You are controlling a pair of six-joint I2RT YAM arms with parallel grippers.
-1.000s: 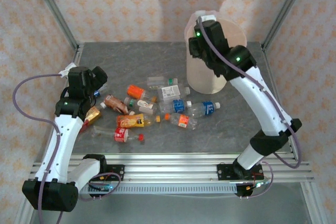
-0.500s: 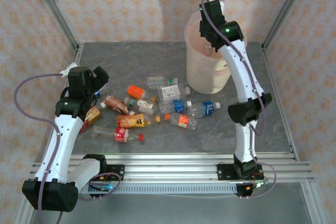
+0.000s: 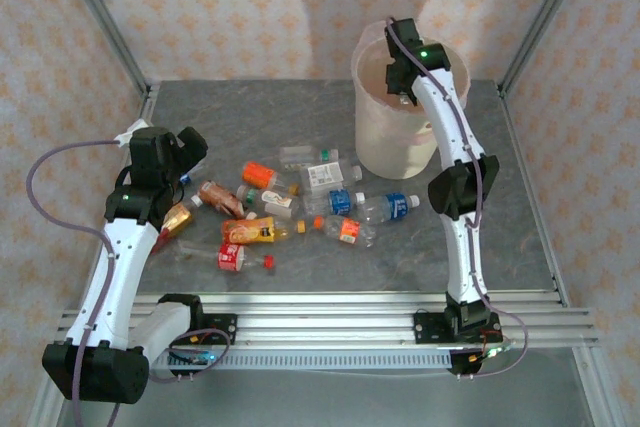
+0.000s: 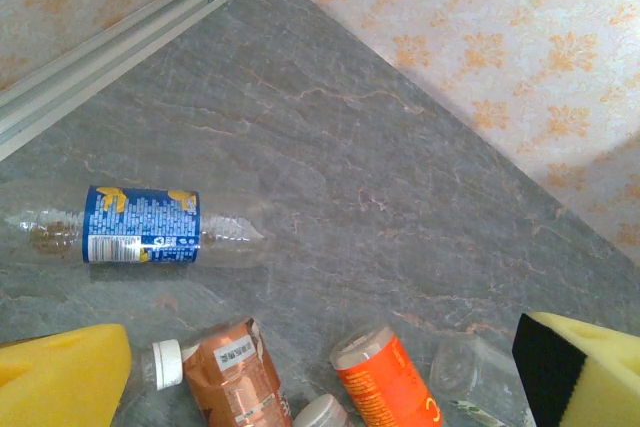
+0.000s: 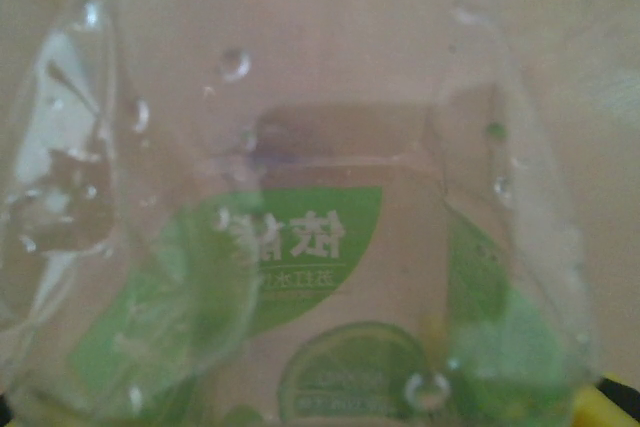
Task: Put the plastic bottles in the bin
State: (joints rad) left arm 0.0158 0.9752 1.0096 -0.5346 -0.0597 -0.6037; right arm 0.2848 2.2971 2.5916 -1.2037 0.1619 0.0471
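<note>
step: release | right gripper [image 3: 400, 85] part-closed on bottle [image 5: 300, 247], above bin [image 3: 375, 152] at 1 o'clock | left gripper [image 4: 320, 387] wide open, empty, 9 o'clock | other bottles [image 3: 400, 204] on table, centre | bottle to be centred within rim, then jaws opened fully

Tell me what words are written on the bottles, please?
On the green-label bottle: white Chinese characters, blurred, unreadable.
On the blue-label bottle: tiny white print, too small.
On the brown bottle: white sticker print, too small.
Nothing reads clearly.
</note>
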